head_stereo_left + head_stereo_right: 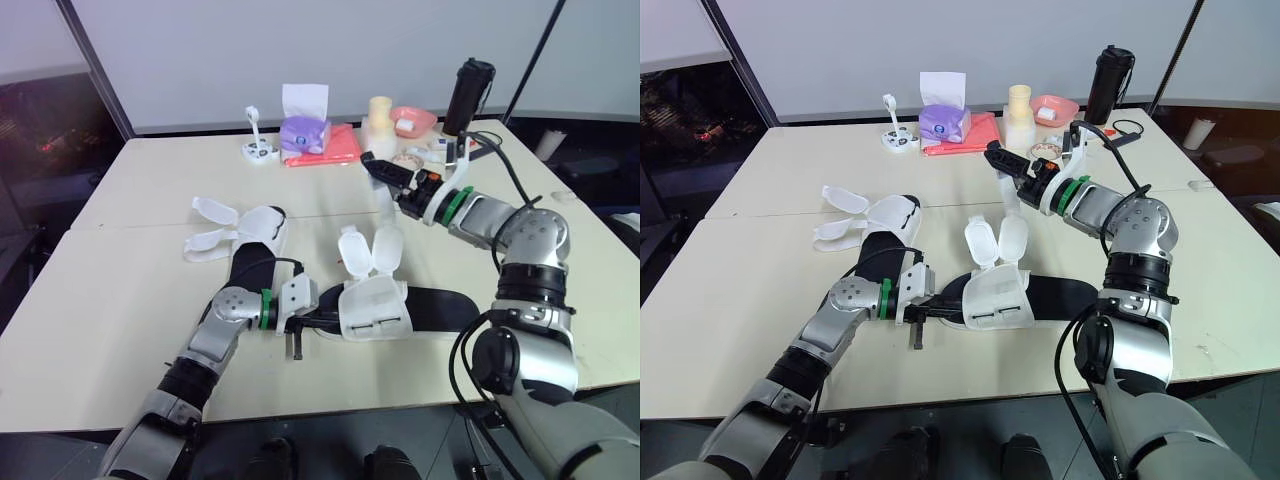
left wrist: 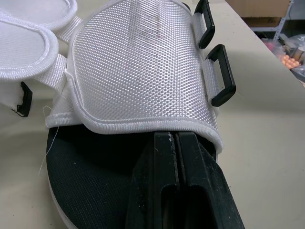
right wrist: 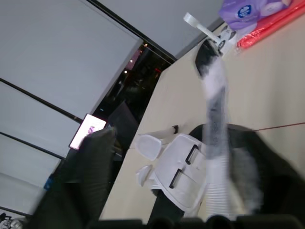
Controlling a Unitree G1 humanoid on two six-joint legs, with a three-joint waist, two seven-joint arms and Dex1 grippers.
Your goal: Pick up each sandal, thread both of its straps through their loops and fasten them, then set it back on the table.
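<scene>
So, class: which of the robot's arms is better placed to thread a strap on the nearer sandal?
Probably the right. The right gripper is raised above the open straps of the nearer sandal; the left gripper is shut, low against its white upper by the black loops.

— How is the left arm placed?
— The left arm (image 1: 190,365) reaches forward and low, with the elbow a little bent and the forearm nearly level. Its wrist (image 1: 266,308), the one with the green ring, is turned inward, so the left gripper (image 1: 322,319) points toward the robot's right side.
— And its fingers?
— The two black fingers (image 2: 195,167) are pressed together along their length, with no gap between them.
— The right arm?
— The right arm (image 1: 525,240) rises, folds sharply at the elbow, then stretches forward and to the left. The right gripper (image 1: 372,162) hangs higher than the left one and points away from the body. Its fingers are apart; whether they are closing I cannot judge.
</scene>
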